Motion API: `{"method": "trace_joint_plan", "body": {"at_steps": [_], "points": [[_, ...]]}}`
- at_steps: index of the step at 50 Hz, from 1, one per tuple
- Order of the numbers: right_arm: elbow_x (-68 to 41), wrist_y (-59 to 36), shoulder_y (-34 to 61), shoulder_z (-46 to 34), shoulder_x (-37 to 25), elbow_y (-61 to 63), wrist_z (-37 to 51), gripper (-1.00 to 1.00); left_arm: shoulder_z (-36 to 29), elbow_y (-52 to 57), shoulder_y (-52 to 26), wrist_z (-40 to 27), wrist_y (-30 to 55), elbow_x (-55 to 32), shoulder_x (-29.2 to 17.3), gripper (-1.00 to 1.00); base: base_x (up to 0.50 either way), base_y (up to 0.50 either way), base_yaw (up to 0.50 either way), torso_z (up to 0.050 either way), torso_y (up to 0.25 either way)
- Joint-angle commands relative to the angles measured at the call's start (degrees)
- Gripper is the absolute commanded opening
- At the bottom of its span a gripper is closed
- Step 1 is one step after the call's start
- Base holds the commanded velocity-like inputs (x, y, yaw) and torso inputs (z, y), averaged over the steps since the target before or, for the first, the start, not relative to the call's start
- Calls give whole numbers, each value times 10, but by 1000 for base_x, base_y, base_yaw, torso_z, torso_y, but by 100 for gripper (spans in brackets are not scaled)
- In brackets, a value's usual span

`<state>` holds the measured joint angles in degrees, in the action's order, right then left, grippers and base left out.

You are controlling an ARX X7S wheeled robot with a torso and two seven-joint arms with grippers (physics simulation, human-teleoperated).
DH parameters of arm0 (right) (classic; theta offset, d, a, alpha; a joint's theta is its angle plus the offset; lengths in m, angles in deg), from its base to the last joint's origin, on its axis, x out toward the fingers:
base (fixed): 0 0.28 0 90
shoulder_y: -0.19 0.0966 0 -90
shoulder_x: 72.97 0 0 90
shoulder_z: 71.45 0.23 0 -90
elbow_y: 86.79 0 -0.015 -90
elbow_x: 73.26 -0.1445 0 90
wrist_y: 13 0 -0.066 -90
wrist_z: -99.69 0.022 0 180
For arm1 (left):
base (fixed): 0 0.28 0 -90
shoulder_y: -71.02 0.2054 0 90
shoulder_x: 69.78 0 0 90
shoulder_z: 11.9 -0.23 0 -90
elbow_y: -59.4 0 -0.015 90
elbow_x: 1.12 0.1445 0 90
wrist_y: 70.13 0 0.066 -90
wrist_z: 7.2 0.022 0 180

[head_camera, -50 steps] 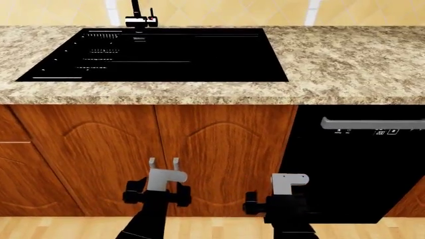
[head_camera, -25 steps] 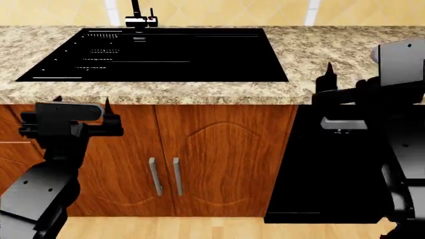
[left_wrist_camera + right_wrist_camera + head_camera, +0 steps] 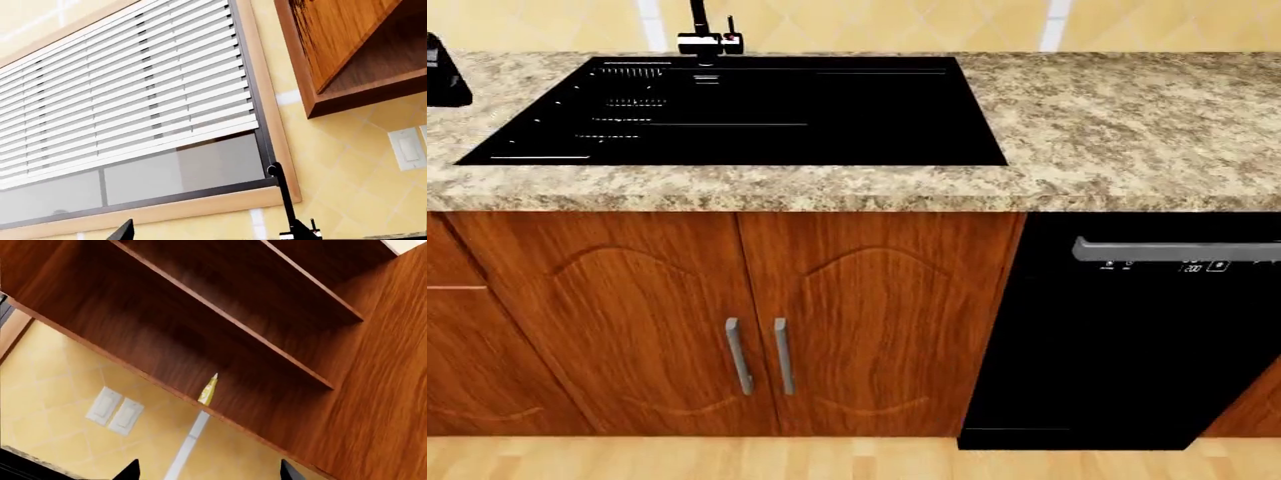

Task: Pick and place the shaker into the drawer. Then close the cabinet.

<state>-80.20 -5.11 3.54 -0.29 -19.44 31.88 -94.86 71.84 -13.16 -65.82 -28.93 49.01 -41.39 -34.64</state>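
**Step in hand: pick up the shaker.** The shaker shows in the right wrist view. It stands at the edge of the wall cabinet's lower shelf, near mid-frame. Judged from this, no search is needed: the right hand can go for the shaker on the wall shelf.

**Hands.** The right hand is released: two dark fingertips stand apart with nothing between them, aimed up at wall shelves. The left wrist view shows both fingertips of the left hand standing apart, so it is open.

**Target.** In the head view the cabinet is cut off at 9 o'clock; its drawer shows only a sliver of front panel. Whether it is pulled out cannot be read.

**Poorly seen.** A dark shape at 10 o'clock is possibly part of the left arm. Neither arm otherwise appears in the head view. The sink interior renders black, hiding any contents.
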Motion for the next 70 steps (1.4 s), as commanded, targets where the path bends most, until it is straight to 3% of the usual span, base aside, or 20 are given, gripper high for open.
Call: {"method": "trace_joint_plan", "body": {"at_steps": [1, 20, 70], "points": [[-5, -21, 105, -57, -6, -18, -18, 100, 20, 38, -67, 0, 45, -34, -34, 100, 500, -69, 0, 0, 0], [-3, -30, 91, -109, -17, -5, -11, 100, 16, 35, -49, -5, 41, -32, -22, 100, 500, 62, 0, 0, 0], [-12, -22, 78, -115, -27, 15, -13, 100, 21, 50, -35, -5, 41, -38, -22, 100, 500, 1, 0, 0, 1]]}}
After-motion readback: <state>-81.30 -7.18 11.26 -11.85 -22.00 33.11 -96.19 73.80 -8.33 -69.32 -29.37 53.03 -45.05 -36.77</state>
